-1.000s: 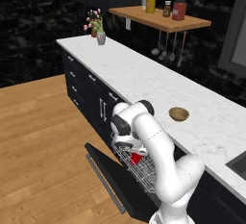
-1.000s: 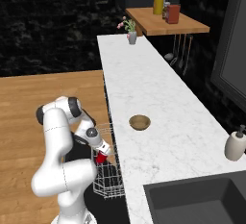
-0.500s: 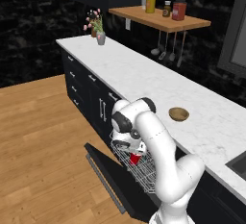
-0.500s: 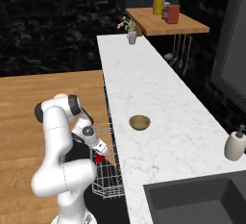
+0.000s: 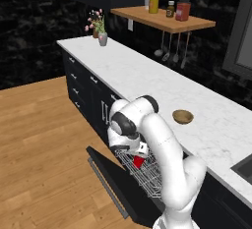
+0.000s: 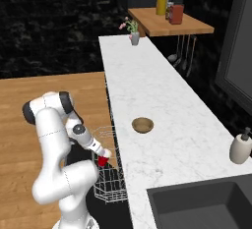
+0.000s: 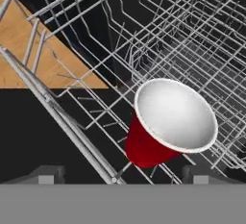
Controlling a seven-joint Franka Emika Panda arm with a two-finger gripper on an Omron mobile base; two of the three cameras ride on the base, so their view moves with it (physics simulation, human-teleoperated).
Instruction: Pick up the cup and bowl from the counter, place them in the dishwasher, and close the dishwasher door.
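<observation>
The white robot arm bent low in front of the dark cabinets, its hand [image 7: 120, 172] reaching down into the white wire rack [image 5: 147, 171] of the dishwasher [image 5: 138, 193]. The two dark fingertips [image 7: 45, 174] stood wide apart at the bottom of the hand view, open and gripping nothing. The red cup [image 7: 166, 124] sat between them but clear of both, tilted inside the rack with its white rim and inside turned toward the camera. In the left base view the cup [image 5: 139, 161] showed as a small red spot just under the hand, and in the right base view the cup [image 6: 102, 161] lay about midway along the rack [image 6: 109, 184], at its left side.

The dishwasher door [image 5: 115, 184] lay dropped open, a flat black panel stretching out over the wooden floor [image 5: 44, 139].

The tan bowl [image 5: 182, 116] rested upright on the white marble surface [image 5: 147, 75], well apart from the cup, in the open middle stretch. On the far end of the surface stood a small vase of flowers [image 5: 101, 34]. A beige soap dispenser [image 6: 241, 147] stood near the dark sink [image 6: 206, 206].
</observation>
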